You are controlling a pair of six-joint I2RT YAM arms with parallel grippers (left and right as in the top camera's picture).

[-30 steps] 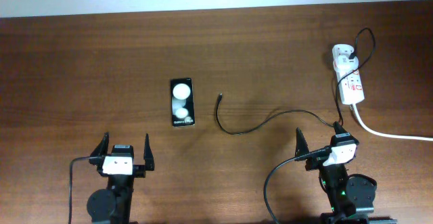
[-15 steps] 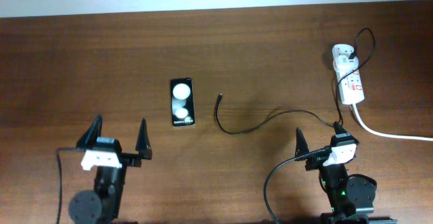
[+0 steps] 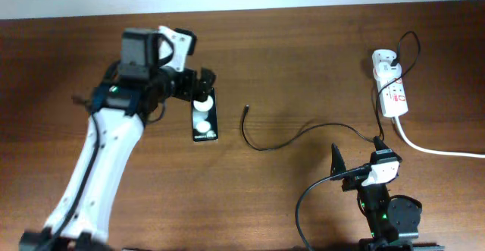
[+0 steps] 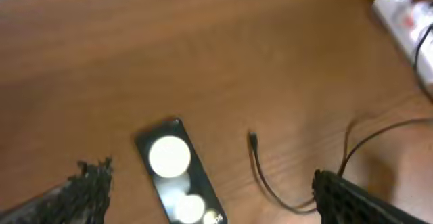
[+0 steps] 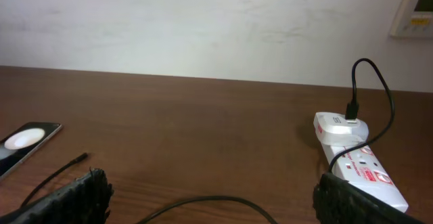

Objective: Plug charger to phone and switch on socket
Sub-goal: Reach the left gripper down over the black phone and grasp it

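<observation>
The left gripper (image 3: pixel 198 92), fingers spread, hovers over the phone (image 3: pixel 204 120) lying flat mid-table; the charger (image 3: pixel 261 141) tip lies just right of it, the socket (image 3: pixel 392 88) far right; the right gripper (image 3: pixel 356 158) is open, empty

Bare wood is lying open across the lower middle of the overhead frame. The left arm (image 3: pixel 98 160) is stretching diagonally over the left side, its gripper (image 3: pixel 189 84) hanging over the phone's (image 3: pixel 204 122) top end. The charger (image 3: pixel 303 133) is snaking from centre to right, crossing the path toward the socket (image 3: pixel 391 88) at upper right. The right gripper (image 3: pixel 356 160) is sitting at lower right.
</observation>
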